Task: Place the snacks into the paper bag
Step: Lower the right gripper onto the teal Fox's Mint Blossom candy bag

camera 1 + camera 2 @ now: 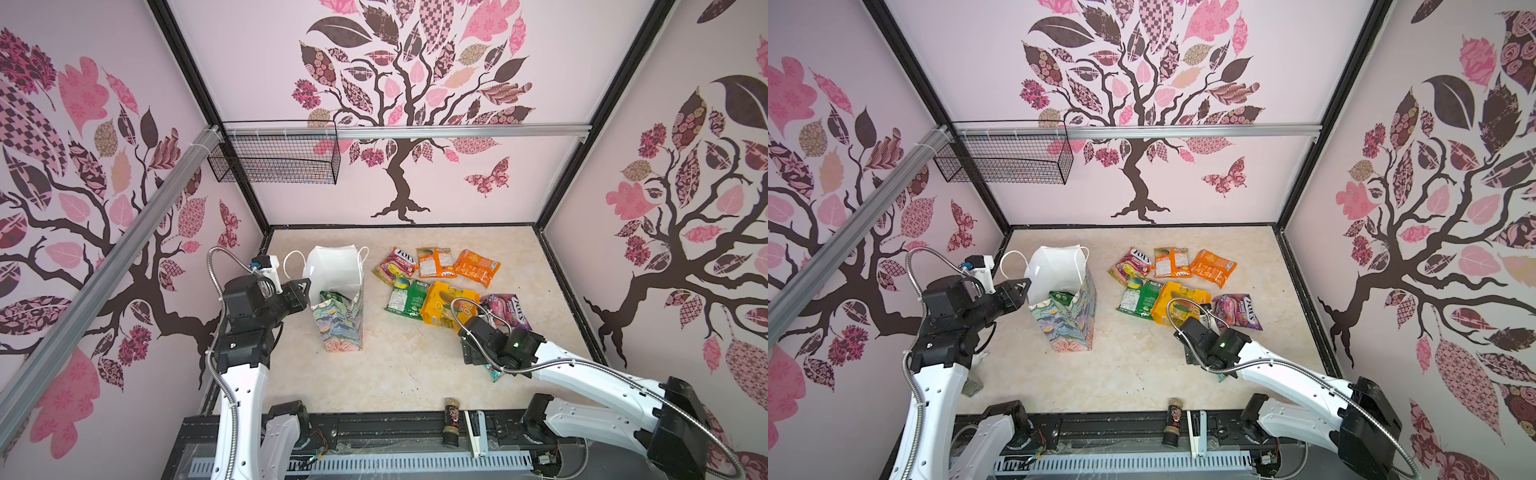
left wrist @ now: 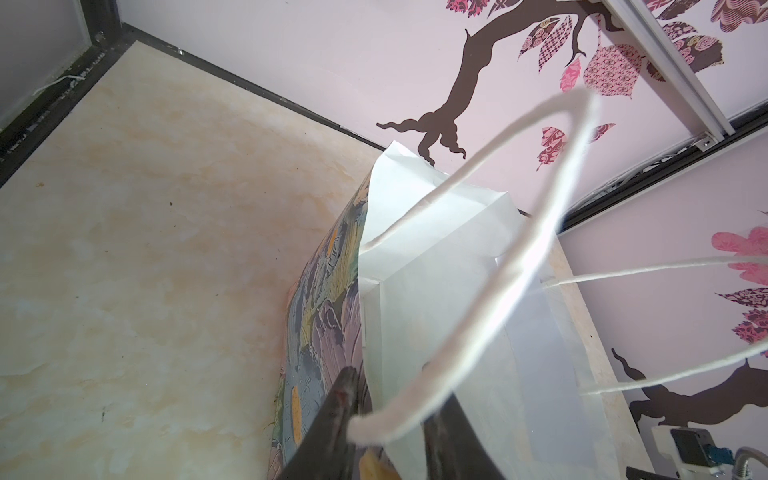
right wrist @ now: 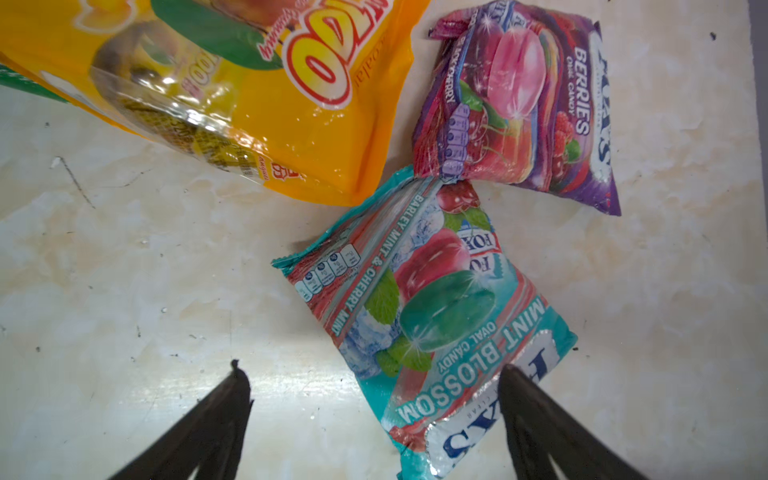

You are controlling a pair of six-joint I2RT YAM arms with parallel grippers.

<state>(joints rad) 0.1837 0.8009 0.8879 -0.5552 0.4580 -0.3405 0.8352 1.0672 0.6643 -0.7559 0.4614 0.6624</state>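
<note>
Closest to the lens in both top views are the small dark jar (image 1: 451, 422) and a white stapler-like thing (image 1: 476, 432) on the front rail. Both are nearer the camera than the paper bag (image 1: 338, 320) and not part of the job. The bag stands upright with its mouth open, and a green packet (image 1: 1061, 297) already shows inside. The left gripper (image 1: 1022, 286) sits at the bag's rim, on the side away from the loose snacks. The rest of the packets lie flat on the floor on the bag's other side, with the right arm over the ones farthest from the bag.

Left wrist view: fingers (image 2: 340, 415) set narrow, one on the bag's printed outside and one on the white inside, with a cord handle (image 2: 540, 232) looping across. Looks like a pinch on the bag wall to steady it.

Right wrist view: the right gripper (image 3: 374, 386) is spread wide and empty over the teal mint packet (image 3: 436, 324). That one sits corner to corner with the purple berries packet (image 3: 519, 104), and the yellow packet (image 3: 249, 95) is just beside both.

My guess is the teal one is light, crinkly, slippery film with hard candies shifting around inside. I'd straddle the puffy middle or take a crimped end seam and squeeze firmly, or it'll squirt out.
</note>
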